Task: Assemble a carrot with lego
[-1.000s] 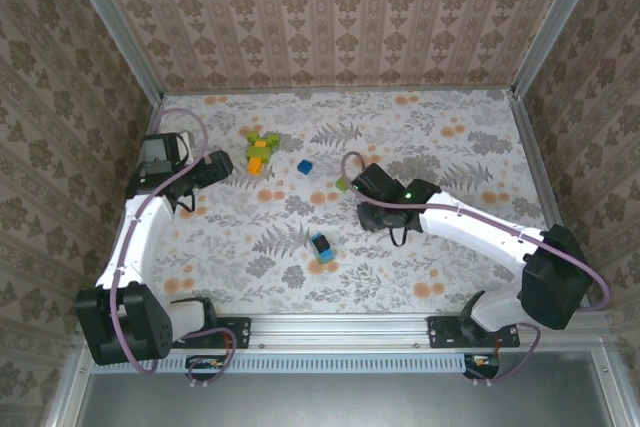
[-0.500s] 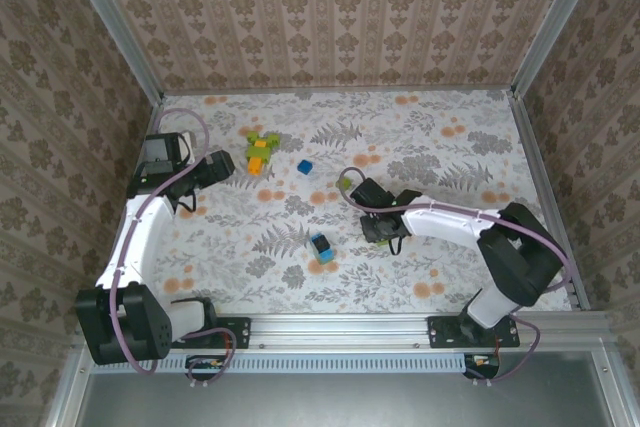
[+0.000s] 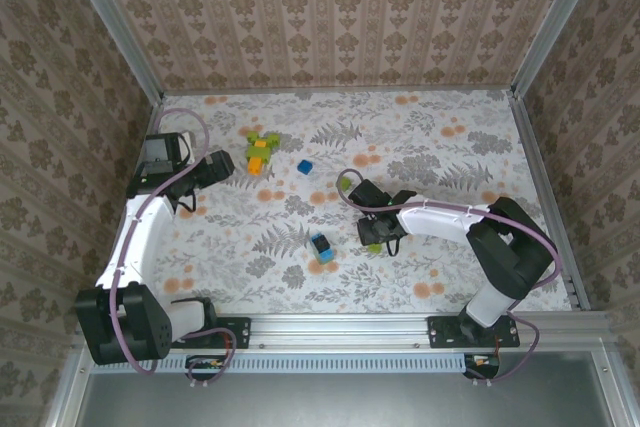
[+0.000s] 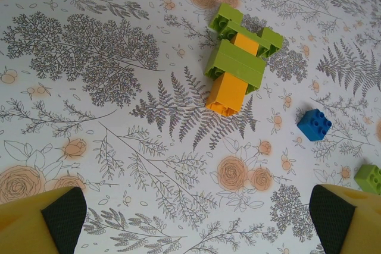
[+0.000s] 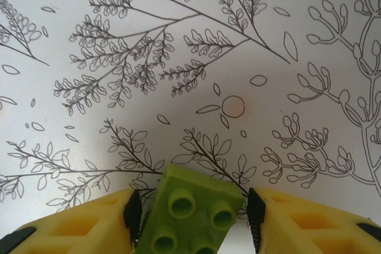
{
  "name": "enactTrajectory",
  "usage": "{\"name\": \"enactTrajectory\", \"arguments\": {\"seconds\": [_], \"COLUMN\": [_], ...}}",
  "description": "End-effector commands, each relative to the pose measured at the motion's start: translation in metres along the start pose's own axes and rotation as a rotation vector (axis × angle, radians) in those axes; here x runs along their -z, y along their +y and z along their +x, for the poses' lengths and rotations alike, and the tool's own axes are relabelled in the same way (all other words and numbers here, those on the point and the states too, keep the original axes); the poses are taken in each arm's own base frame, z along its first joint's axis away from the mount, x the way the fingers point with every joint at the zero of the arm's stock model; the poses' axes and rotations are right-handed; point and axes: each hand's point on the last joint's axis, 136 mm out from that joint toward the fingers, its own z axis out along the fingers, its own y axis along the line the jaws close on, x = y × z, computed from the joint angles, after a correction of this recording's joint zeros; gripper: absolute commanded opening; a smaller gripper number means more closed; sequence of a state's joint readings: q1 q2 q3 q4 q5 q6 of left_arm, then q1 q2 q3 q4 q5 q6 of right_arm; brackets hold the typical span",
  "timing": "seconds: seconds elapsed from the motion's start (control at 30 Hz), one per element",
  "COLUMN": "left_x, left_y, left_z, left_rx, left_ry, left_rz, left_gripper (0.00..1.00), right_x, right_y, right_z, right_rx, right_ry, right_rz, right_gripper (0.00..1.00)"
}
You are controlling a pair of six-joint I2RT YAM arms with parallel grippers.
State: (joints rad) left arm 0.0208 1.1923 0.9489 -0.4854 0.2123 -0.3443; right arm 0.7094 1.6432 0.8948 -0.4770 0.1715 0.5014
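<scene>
Bracketing a light green brick (image 5: 196,191) with the right gripper (image 5: 191,221), jaws narrow; gripped or just flanked, hard to tell. Holding left gripper (image 4: 196,215) jaws wide, empty, near green-and-orange stack (image 4: 238,66).

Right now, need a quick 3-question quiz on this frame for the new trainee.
1. True or false: the left gripper is holding a brick.
2. What sits between the fingers of the right gripper? A) blue brick B) light green brick C) orange brick
3. In the left wrist view, what colour is the single brick nearest the partly built carrot?
Key: 1 false, its jaws stand wide open with nothing between them. 2 B. 3 blue.
</scene>
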Motion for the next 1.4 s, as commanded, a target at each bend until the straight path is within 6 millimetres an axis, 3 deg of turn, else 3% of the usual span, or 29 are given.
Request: {"name": "enactTrajectory", "arguments": {"seconds": [0.0,0.27,0.6,0.9,1.37], "left_x": [0.002,0.002,0.003,0.004,0.002], "left_y": [-0.001,-0.002,-0.003,-0.003,-0.003], "left_z": [-0.002,-0.003,-0.002,-0.003,-0.003], "left_rx": [-0.022,-0.021,-0.023,-0.023,-0.022], "left_ry": [-0.005,-0.006,-0.008,-0.009,-0.004], "left_rz": [0.000,0.003,0.004,0.007,0.003], "left_gripper": [1.00,1.00,1.00,1.00,1.00], "right_x": [0.006,0.018,0.015,0.036,0.066], "right_y": [-0.001,0.008,0.016,0.009,0.006], "right_z": [0.007,0.013,0.017,-0.018,-0.049], "right_rx": [-0.020,-0.088,-0.110,-0.089,0.004], "right_ry": [0.034,0.031,0.039,-0.067,-0.110], "right_rz": [-0.013,-0.087,-0.124,-0.061,-0.013], "right_gripper": [0.54,0.56,0.56,0.56,0.57]}}
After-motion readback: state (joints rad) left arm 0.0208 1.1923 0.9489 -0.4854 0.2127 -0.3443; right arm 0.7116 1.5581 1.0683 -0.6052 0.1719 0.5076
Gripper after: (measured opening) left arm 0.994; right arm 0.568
